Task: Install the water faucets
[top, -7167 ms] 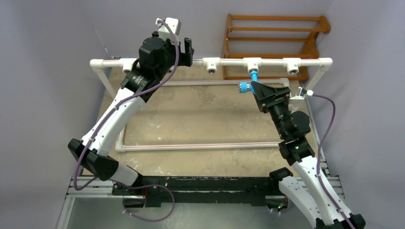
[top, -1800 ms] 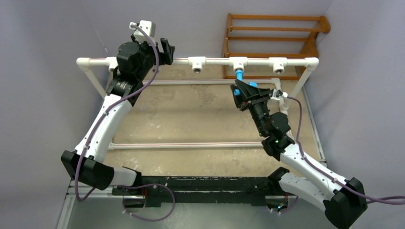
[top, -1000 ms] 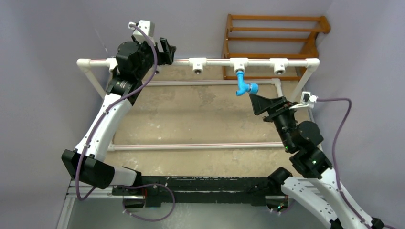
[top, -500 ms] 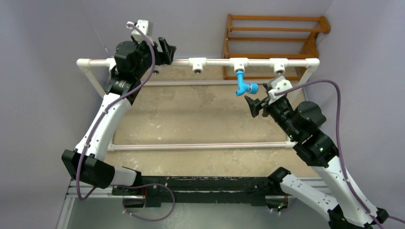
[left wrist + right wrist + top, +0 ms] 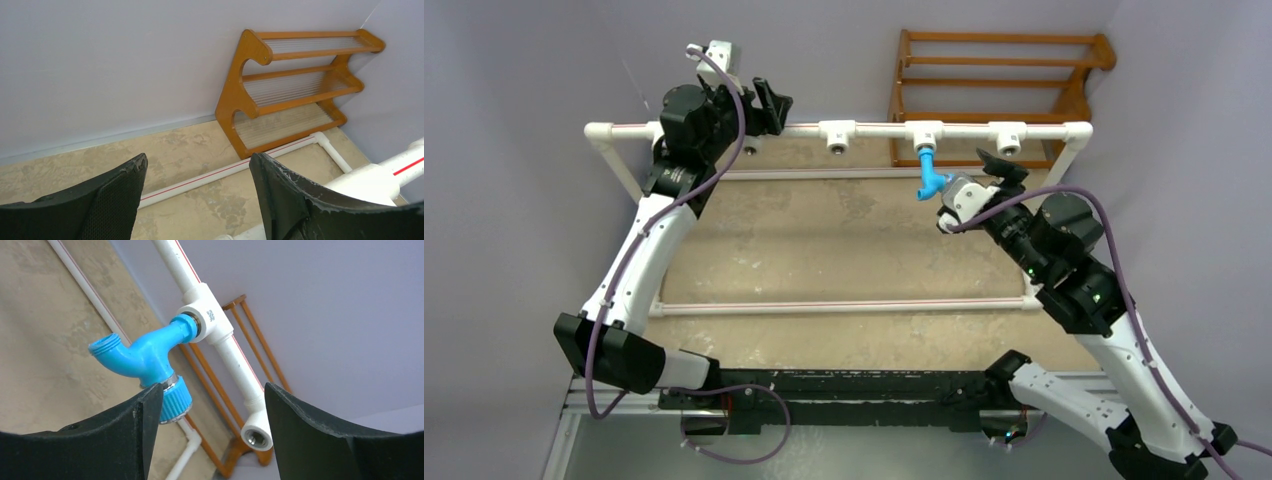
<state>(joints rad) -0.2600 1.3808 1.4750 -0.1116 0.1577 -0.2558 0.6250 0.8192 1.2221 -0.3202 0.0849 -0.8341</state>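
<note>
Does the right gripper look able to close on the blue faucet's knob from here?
Probably yes. The right gripper stands open right at the blue faucet, its knob beside one finger, and nothing lies between; a small shift should centre it.

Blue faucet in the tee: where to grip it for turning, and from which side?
Probably the elbow of the blue faucet, where spout and knob branch off. Come along the stem's axis, from the end away from the tee: wrist roll then turns it, whereas the knob might just spin.
</note>
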